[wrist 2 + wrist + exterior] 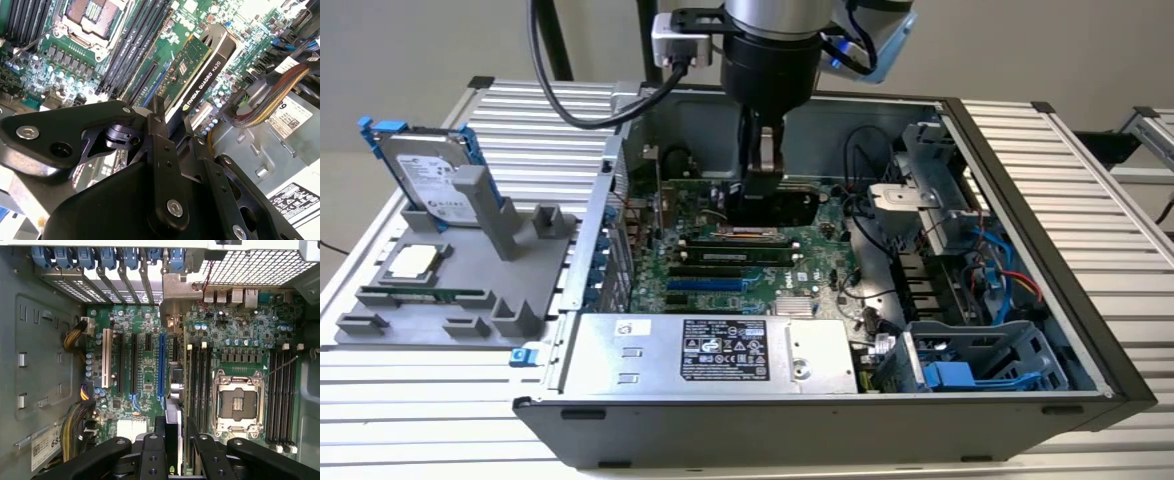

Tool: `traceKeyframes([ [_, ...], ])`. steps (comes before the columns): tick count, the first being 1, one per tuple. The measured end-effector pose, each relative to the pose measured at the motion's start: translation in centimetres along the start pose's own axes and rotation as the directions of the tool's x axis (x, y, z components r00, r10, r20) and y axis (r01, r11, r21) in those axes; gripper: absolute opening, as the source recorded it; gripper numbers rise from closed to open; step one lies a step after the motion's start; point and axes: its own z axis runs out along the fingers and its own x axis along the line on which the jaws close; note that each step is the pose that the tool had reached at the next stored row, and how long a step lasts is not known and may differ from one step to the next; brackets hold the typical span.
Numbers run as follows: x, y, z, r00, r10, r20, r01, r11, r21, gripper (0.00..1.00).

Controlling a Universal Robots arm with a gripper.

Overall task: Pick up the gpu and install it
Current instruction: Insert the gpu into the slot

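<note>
While the gripper (765,185) hangs inside the open computer case (1041,250), it is clenched on the gpu (197,70), held edge-down just above the motherboard (145,370) (green card, black cooler block on one face). Pickup looks done; seating is not, as I judge it, since the blue expansion slot (161,365) still shows bare in the first wrist view.

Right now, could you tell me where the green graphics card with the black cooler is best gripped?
Grip the gpu by its upper long edge, from above: it stands on edge over the motherboard, and the gripper already pinches it there.
</note>
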Motion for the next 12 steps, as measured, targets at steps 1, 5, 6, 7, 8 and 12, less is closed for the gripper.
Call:
traceKeyframes([
  [1, 0.0, 0.0, 0.04, 1.0, 0.0, -0.0006, 0.0, 1.0, 0.0, 0.0],
  [5, -0.01, -0.01, 0.18, 1.0, 0.0, -0.0026, 0.0, 1.0, 0.0, 0.0],
  [6, -0.01, -0.01, 0.22, 1.0, 0.0, -0.0032, 0.0, 1.0, 0.0, 0.0],
  [7, -0.01, -0.01, 0.25, 1.0, 0.0, -0.0038, 0.0, 1.0, 0.0, 0.0],
  [8, -0.01, -0.01, 0.28, 1.0, 0.0, -0.0043, 0.0, 1.0, 0.0, 0.0],
  [12, -0.01, -0.02, 0.43, 1.0, 0.0, -0.0066, 0.0, 1.0, 0.0, 0.0],
])
